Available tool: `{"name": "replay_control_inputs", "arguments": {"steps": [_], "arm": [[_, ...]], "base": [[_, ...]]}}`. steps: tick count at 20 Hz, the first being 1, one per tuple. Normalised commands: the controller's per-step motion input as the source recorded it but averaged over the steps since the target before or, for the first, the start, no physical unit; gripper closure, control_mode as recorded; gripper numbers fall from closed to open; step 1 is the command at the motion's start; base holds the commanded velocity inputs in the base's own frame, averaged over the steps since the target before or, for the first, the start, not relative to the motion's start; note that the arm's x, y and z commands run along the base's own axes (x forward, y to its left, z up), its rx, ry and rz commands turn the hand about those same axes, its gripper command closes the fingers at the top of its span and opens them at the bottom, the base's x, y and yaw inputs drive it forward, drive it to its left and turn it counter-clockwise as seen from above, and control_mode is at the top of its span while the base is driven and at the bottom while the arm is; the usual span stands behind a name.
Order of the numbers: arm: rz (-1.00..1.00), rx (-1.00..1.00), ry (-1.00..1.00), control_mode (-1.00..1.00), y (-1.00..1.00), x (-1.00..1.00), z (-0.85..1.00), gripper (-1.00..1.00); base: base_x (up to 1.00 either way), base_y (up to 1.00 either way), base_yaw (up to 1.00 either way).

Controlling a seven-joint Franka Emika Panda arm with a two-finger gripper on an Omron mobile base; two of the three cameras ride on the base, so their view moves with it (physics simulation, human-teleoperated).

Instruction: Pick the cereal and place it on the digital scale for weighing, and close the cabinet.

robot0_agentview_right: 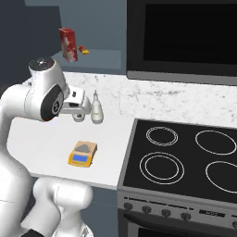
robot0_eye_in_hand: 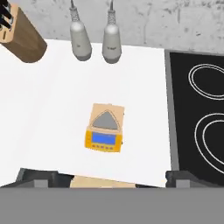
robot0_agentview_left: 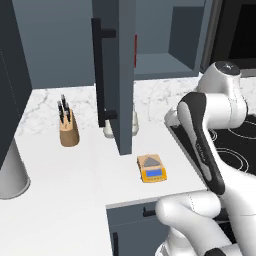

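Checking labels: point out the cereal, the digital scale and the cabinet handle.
cereal (robot0_agentview_right: pixel 68 44), right base view, red front face.
digital scale (robot0_eye_in_hand: pixel 104 127), hand view, between plate and display.
cabinet handle (robot0_agentview_left: pixel 99 70), left base view, black bar's upper half.

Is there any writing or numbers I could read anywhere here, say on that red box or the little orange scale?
None can be read.
cereal: pale picture only, any lettering too blurred.
digital scale: blue display shows no digits I can make out.
stove: front panel marks too small.

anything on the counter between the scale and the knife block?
In the hand view, bare white counter lies between the digital scale and the knife block. In the left base view, the open cabinet door's lower edge hangs above that stretch.
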Motion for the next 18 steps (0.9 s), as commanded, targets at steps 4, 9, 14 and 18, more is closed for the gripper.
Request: {"name": "replay_control_inputs", "arguments": {"steps": [4,9,14,18], "arm": [[0.19,0.07,-0.36,-1.0,-0.02,-0.26,0.6,-1.0],[0.21,0.08,-0.33,-1.0,0.0,-0.02,0.88,-1.0],[0.22,0.07,-0.3,-1.0,0.02,0.0,0.84,-1.0],[0.2,0.08,-0.3,-1.0,0.07,0.0,0.64,-1.0]], "base": [[0.0,0.0,0.0],[0.0,0.0,0.0],[0.0,0.0,0.0],[0.0,0.0,0.0]]}}
